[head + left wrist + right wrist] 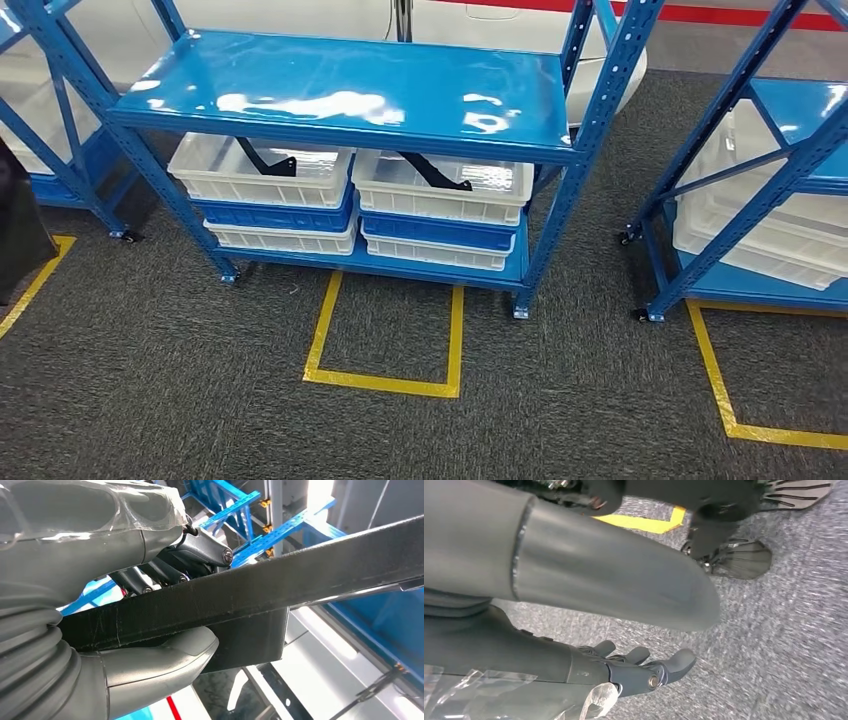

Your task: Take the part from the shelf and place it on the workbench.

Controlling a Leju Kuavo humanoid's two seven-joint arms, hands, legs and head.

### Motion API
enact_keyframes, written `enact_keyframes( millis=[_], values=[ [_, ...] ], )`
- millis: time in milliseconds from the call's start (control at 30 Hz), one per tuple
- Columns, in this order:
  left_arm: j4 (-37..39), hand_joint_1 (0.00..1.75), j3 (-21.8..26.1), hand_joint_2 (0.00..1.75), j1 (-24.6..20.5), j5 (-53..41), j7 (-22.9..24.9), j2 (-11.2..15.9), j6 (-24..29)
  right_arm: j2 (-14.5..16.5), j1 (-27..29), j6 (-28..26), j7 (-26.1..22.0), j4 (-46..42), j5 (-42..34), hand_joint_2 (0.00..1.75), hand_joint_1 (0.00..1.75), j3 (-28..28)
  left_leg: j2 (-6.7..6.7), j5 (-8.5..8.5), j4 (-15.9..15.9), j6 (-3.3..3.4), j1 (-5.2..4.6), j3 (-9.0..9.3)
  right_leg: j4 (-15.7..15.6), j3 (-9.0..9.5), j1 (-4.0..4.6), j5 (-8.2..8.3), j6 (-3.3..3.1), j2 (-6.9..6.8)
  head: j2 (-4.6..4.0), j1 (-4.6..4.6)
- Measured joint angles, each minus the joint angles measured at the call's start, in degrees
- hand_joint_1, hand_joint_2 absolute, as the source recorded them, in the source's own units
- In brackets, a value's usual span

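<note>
The left hand (150, 605) grips a long black part (280, 585), a flat bar with a boxy bracket under it, clamped between the thick grey thumb and the darker fingers (165, 570). The right hand (624, 645) hangs over grey carpet (784, 630) with its fingers apart and nothing in them. In the head view, a blue shelf (350, 95) stands ahead with stacked white bins (265, 175) on its lower level; two similar black parts (265, 160) lie in the top bins. Yellow floor tape (385, 380) marks a box before the shelf.
</note>
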Motion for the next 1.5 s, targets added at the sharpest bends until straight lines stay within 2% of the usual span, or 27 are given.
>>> enact_keyframes(
  millis=[67, 100, 167, 233, 267, 300, 333, 400, 467, 500, 567, 600, 633, 733, 800, 867, 900, 933, 1033, 1067, 1167, 1233, 1300, 1367, 1400, 1433, 1500],
  values=[
    [0.0, 1.75, 0.0, 1.75, 0.0, 0.0, 0.0, 0.0, 0.1, 0.2, -0.2, 0.1, 0.1, 0.0, 0.0, 0.0, 0.0, 0.0, 0.03, 0.32, 0.0, -0.7, 0.21, -0.39, -0.6, -0.51, -0.1, 1.07, 0.06, -0.1, 0.0, 0.04],
    [0.0, 1.75, 0.0, 1.75, 0.0, 0.0, 0.0, 0.0, 0.1, 0.3, -0.2, 0.1, 0.2, 0.0, 0.0, 0.0, 0.0, 0.0, -0.01, -0.78, 0.8, -0.96, 0.25, -0.89, -0.9, -0.88, -0.27, 1.73, -0.04, -0.24, 0.0, 0.02],
    [0.0, 1.75, 0.1, 1.75, 0.0, 0.1, 0.1, 0.0, 0.2, 0.4, -0.3, 0.2, 0.4, 0.0, 0.1, 0.0, 0.0, 0.0, -0.08, -5.98, 6.3, -1.47, 0.5, -2.8, -1.1, -2.05, -0.59, 3.04, -0.32, -0.59, 0.0, -0.1],
    [0.0, 1.75, 0.1, 1.75, 0.1, 0.1, 0.1, 0.0, 0.2, 0.5, -0.3, 0.2, 0.4, 0.0, 0.1, 0.0, 0.0, 0.0, -0.07, -10.68, 14.5, -2.1, 0.75, -4.83, -1.1, -3.56, -0.62, 4.21, -0.51, -0.77, 0.0, -0.19],
    [0.0, 1.75, 0.1, 1.75, 0.2, 0.1, 0.1, 0.0, 0.2, 0.5, -0.3, 0.2, 0.5, 0.0, 0.1, 0.0, 0.0, 0.0, -0.07, -11.01, 17.2, -2.39, 0.87, -5.08, -1.1, -4.35, -0.63, 4.81, -0.45, -0.81, 0.0, -0.2],
    [0.0, 1.75, 0.1, 1.75, 0.2, 0.1, 0.2, 0.0, 0.2, 0.5, -0.3, 0.3, 0.5, 0.0, 0.2, 0.0, 0.0, 0.0, -0.06, -9.97, 18.0, -2.66, 1.01, -4.46, -1.0, -5.18, -0.65, 5.39, -0.35, -0.83, 0.0, -0.21],
    [0.0, 1.75, 0.1, 1.75, 0.2, 0.1, 0.2, 0.0, 0.2, 0.6, -0.3, 0.3, 0.5, 0.0, 0.3, 0.0, 0.0, 0.0, -0.05, -8.2, 16.7, -2.89, 1.17, -2.84, -0.8, -6.03, -0.71, 5.91, -0.18, -0.82, 0.0, -0.21],
    [0.0, 1.75, 0.1, 1.75, 0.0, 0.1, 0.3, 0.0, 0.2, 0.7, -0.3, 0.4, 0.5, 0.0, 0.4, 0.0, 0.0, 0.0, -0.05, -5.97, 9.2, -3.16, 1.38, 2.89, 0.0, -7.61, -0.75, 6.69, 0.33, -0.73, 0.0, -0.22],
    [0.0, 1.75, 0.1, 1.75, -0.1, 0.1, 0.3, 0.0, 0.2, 0.7, -0.4, 0.4, 0.6, 0.0, 0.4, 0.0, 0.0, 0.0, -0.11, -6.97, 1.5, -2.57, 1.12, 7.62, 0.7, -8.76, -0.69, 7.43, 0.97, -0.62, 0.0, -0.2],
    [0.0, 1.75, 0.2, 1.75, -0.1, 0.1, 0.2, 0.0, 0.2, 0.7, -0.3, 0.4, 0.6, 0.0, 0.4, 0.0, 0.0, 0.0, -0.13, -7.57, -0.3, -2.08, 0.84, 8.45, 0.8, -9.19, -0.67, 7.93, 1.28, -0.59, 0.0, -0.19],
    [0.0, 1.75, 0.2, 1.75, -0.1, 0.1, 0.2, 0.0, 0.2, 0.7, -0.2, 0.4, 0.7, 0.0, 0.5, 0.0, 0.0, 0.0, -0.04, -7.1, -0.8, -0.94, 0.71, 7.58, 1.0, -10.01, -0.83, 8.55, 1.92, -0.52, 0.0, -0.17],
    [0.0, 1.75, 0.2, 1.75, -0.1, 0.1, 0.1, 0.0, 0.2, 0.7, -0.1, 0.5, 0.8, 0.1, 0.5, 0.0, 0.0, 0.0, 0.02, -6.61, -0.8, -0.36, 0.76, 7.01, 1.8, -10.58, -0.95, 7.65, 2.25, -0.48, 0.0, -0.15],
    [0.0, 1.75, 0.1, 1.75, -0.1, 0.1, 0.1, 0.0, 0.2, 0.6, -0.1, 0.5, 0.9, 0.1, 0.5, 0.0, 0.0, 0.0, 0.07, -6.09, -0.9, 0.16, 0.87, 6.41, 3.5, -11.39, -1.05, 5.71, 2.58, -0.43, 0.0, -0.13],
    [0.0, 1.75, 0.1, 1.75, -0.1, 0.1, 0.0, 0.0, 0.2, 0.6, 0.1, 0.6, 1.0, 0.1, 0.5, 0.0, 0.0, 0.0, 0.1, -4.71, -0.9, 0.86, 0.88, 4.79, 13.6, -14.54, -1.23, -2.04, 3.33, -0.37, 0.0, -0.05],
    [0.0, 1.75, 0.1, 1.75, -0.1, 0.1, 0.0, 0.0, 0.2, 0.6, 0.1, 0.6, 1.0, 0.1, 0.5, 0.0, 0.0, 0.1, 0.09, -4.33, -0.9, 0.86, 0.86, 4.34, 16.9, -15.43, -1.25, -3.65, 3.48, -0.37, 0.0, -0.04],
    [0.0, 1.75, 0.1, 1.75, -0.1, 0.1, 0.0, 0.0, 0.2, 0.7, 0.1, 0.6, 1.0, 0.1, 0.5, 0.0, 0.0, 0.1, 0.09, -4.14, -0.8, 0.83, 0.86, 4.1, 18.0, -15.62, -1.25, -3.58, 3.5, -0.37, 0.0, -0.04],
    [0.0, 1.75, 0.1, 1.75, -0.1, 0.1, 0.0, 0.0, 0.2, 0.7, 0.1, 0.6, 1.0, 0.1, 0.5, 0.0, 0.0, 0.1, 0.09, -3.89, -0.8, 0.77, 0.85, 3.79, 19.0, -15.57, -1.26, -3.07, 3.51, -0.37, 0.0, -0.04],
    [0.0, 1.75, 0.1, 1.75, 0.0, 0.1, 0.1, 0.0, 0.3, 0.7, 0.1, 0.6, 1.0, 0.1, 0.5, 0.0, 0.0, 0.1, -0.16, -3.37, -0.8, 0.53, 0.85, 3.22, 16.8, -13.24, -1.28, -1.36, 3.32, 0.07, 0.0, -0.04],
    [0.0, 1.75, 0.4, 1.75, 0.1, 0.1, 0.9, 0.0, 1.7, 0.6, 0.1, 0.6, 1.0, 0.1, 0.5, 0.0, 0.0, 0.1, -1.17, -1.72, -0.7, -0.63, 0.89, 1.67, 2.9, -2.74, -1.22, 1.78, 2.1, 3.1, 0.0, -0.05],
    [0.0, 1.75, 0.6, 1.75, 0.1, 0.2, 1.3, 0.0, 2.3, 0.6, 0.1, 0.7, 1.0, 0.1, 0.4, 0.0, 0.0, 0.1, -1.4, -1.37, -0.7, -1.03, 0.9, 1.43, 0.8, -1.55, -1.08, 1.21, 1.83, 3.48, 0.0, -0.05],
    [0.0, 1.75, 1.0, 1.75, 0.6, 2.0, 2.0, 0.0, 3.9, 0.7, 0.0, 0.6, 0.5, 0.1, 0.3, 0.0, 0.0, 0.1, -2.08, -1.19, -0.2, -2.08, 1.04, 0.62, -0.3, -1.51, -1.08, 1.34, 0.99, 1.97, 0.0, -0.09],
    [0.0, 1.75, 1.3, 1.75, 1.0, 4.0, 2.3, 0.0, 4.7, 0.7, 0.1, 0.4, 0.2, 0.1, 0.2, 0.0, 0.0, 0.1, -1.86, -4.46, 4.4, -2.47, 1.22, -1.39, -0.6, -1.86, -1.31, 1.92, 0.22, 0.69, 0.0, -0.23],
    [0.2, 1.75, 1.4, 1.75, 1.5, 5.7, 2.6, 0.0, 5.3, 0.7, 0.3, 0.2, 0.0, 0.1, 0.0, 0.0, 0.0, 0.1, -1.51, -8.91, 12.7, -2.89, 1.26, -4.58, -0.5, -2.39, -1.09, 2.31, -0.19, -0.56, 0.0, -0.33],
    [0.4, 1.75, 1.5, 1.75, 2.2, 6.9, 2.7, 0.0, 5.6, 0.7, 0.5, 0.1, 0.0, 0.1, 0.0, 0.0, 0.0, 0.0, -1.4, -10.07, 17.0, -3.13, 1.25, -5.71, -0.5, -2.89, -0.86, 2.61, -0.28, -1.77, 0.0, -0.34],
    [0.5, 1.75, 1.4, 1.75, 2.5, 7.3, 2.7, 0.0, 5.6, 0.7, 0.5, 0.0, -0.1, 0.1, -0.1, 0.0, 0.0, 0.0, -1.21, -9.13, 15.8, -3.11, 1.22, -4.56, -0.5, -3.05, -0.77, 2.72, -0.26, -2.33, 0.0, -0.34],
    [0.5, 1.75, 1.5, 1.75, 2.7, 7.7, 2.7, 0.0, 5.7, 0.7, 0.6, 0.0, -0.1, 0.1, -0.1, 0.0, 0.0, 0.0, -0.77, -7.57, 12.3, -2.98, 1.15, -2.28, -0.5, -3.13, -0.7, 2.79, -0.22, -2.9, 0.0, -0.34],
    [0.6, 1.75, 1.5, 1.75, 2.8, 8.2, 2.7, 0.0, 5.8, 0.7, 0.6, 0.0, -0.2, 0.1, -0.2, 0.0, 0.0, 0.0, 1.38, -5.01, 3.5, -2.33, 0.62, 3.05, -0.4, -3.2, -0.47, 2.86, -0.07, -3.92, 0.0, -0.34]
  ],
)
